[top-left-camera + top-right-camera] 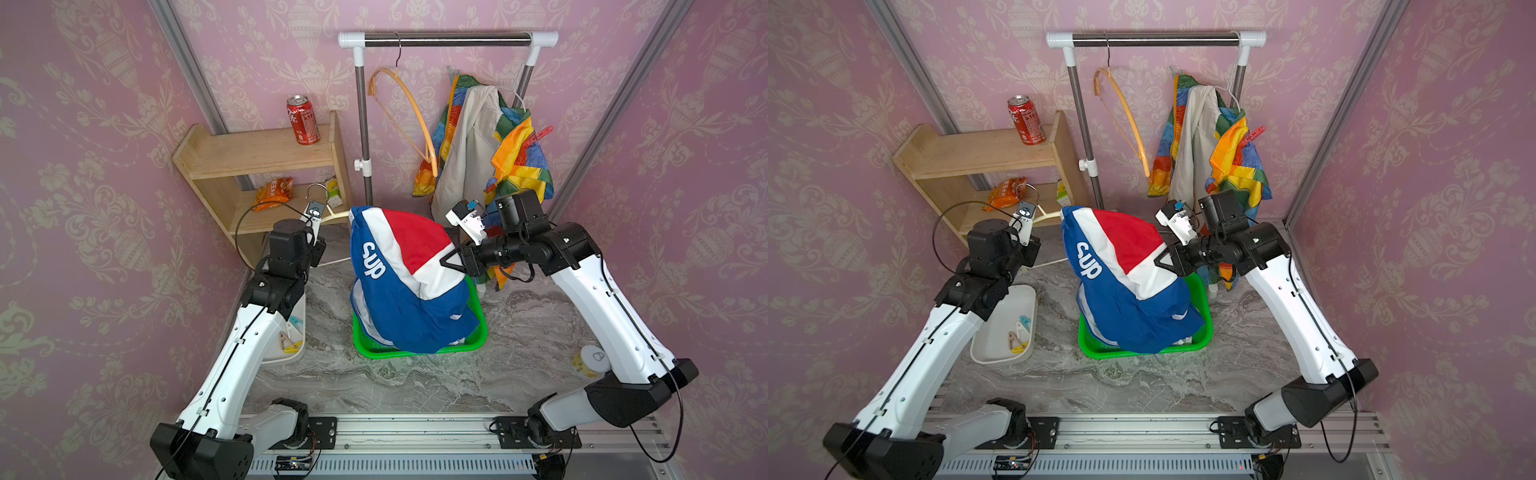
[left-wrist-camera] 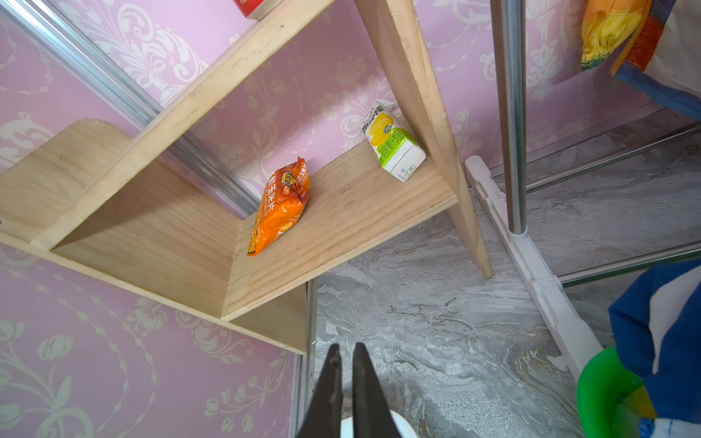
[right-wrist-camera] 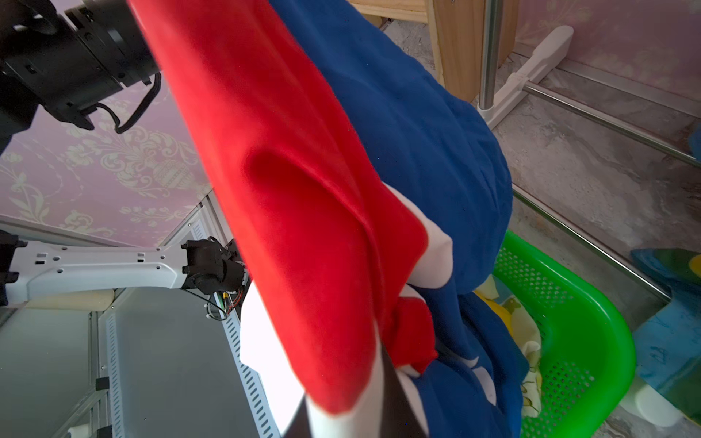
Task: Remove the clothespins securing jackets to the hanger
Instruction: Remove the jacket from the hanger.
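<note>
The blue-red-white jacket [image 1: 399, 270] is draped over a green basket [image 1: 415, 353]. My right gripper [image 1: 445, 260] is shut on a fold of its red and white cloth; in the right wrist view the dark fingers [image 3: 398, 398] are half buried in fabric. A yellow printed jacket [image 3: 529, 330] lies in the basket beneath it. The rainbow jacket [image 1: 511, 158] hangs on the rail with a red clothespin [image 1: 540, 135] clipped to it. My left gripper [image 2: 347, 350] is shut on a hanger above a white tray [image 1: 994, 332] that holds loose clothespins [image 1: 1019, 336].
A bare orange hanger [image 1: 415, 112] hangs on the steel rail [image 1: 449, 40]. The wooden shelf [image 1: 257, 153] at back left carries a red can [image 1: 302, 119], a snack bag [image 1: 272, 192] and a carton [image 2: 394, 140]. A can with a yellow label stands by the right arm.
</note>
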